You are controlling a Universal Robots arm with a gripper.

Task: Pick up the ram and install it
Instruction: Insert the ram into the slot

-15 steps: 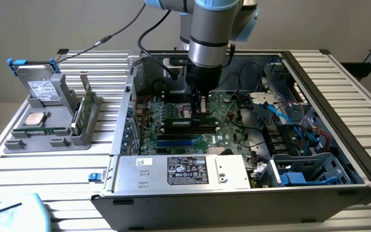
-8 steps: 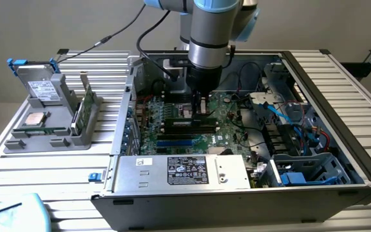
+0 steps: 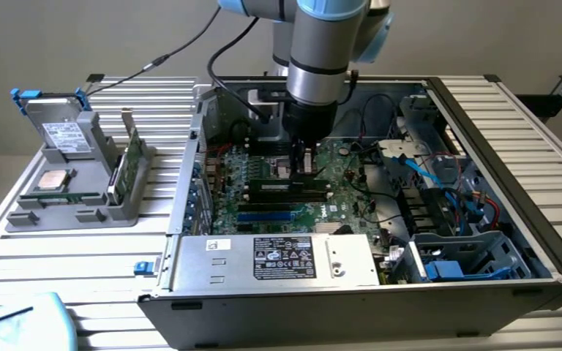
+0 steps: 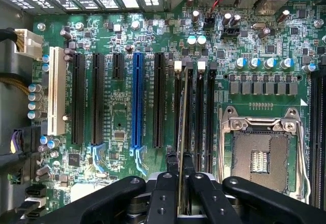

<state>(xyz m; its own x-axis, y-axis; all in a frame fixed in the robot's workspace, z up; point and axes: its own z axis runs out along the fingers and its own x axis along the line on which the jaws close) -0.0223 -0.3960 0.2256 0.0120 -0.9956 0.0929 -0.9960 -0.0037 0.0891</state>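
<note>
My gripper (image 4: 180,159) is shut on the ram (image 4: 185,107), a thin green stick that the wrist view catches edge-on between the two black fingers (image 4: 165,183). The stick runs along one of the black memory slots (image 4: 201,112) with white end clips, beside the open processor socket (image 4: 260,152). I cannot tell whether it touches the slot or hangs just above it. From the exterior view, the gripper (image 3: 304,170) points straight down inside the open computer case (image 3: 515,183), just over the green motherboard (image 3: 345,183) and its dark slots (image 3: 281,191).
A silver power supply (image 3: 276,259) fills the case's front. Cables and a blue drive cage (image 3: 447,248) crowd the exterior view's right. On the exterior view's left, a grey holder (image 3: 76,208) carries a hard drive (image 3: 61,135), a processor chip (image 3: 55,179) and an upright green card (image 3: 132,164).
</note>
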